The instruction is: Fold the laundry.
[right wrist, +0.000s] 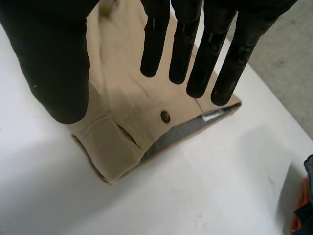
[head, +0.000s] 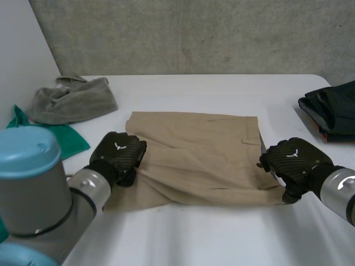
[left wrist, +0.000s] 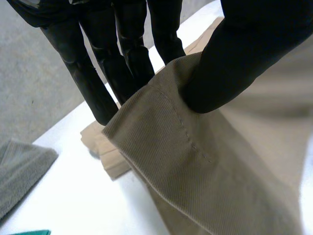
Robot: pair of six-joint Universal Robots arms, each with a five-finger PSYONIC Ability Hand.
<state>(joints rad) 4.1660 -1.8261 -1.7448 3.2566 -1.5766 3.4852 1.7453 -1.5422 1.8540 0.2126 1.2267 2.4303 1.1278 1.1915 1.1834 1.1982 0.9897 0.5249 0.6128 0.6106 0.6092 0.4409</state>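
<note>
Trousers point(head: 199, 158) | left hand point(head: 117, 152) pinching hem edge | right hand point(head: 291, 158) fingers point(right wrist: 155, 44) straight over waistband corner

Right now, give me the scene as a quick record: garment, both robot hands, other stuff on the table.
garment: tan trousers, lying mostly flat mid white table
left robot hand: pinching a raised fold at the trousers' edge on the robot's left, thumb against fingers
right robot hand: fingers straight, over the waistband end near the button; contact unclear
other laundry: grey towel and green cloth at far left; dark garment at the right edge
</note>
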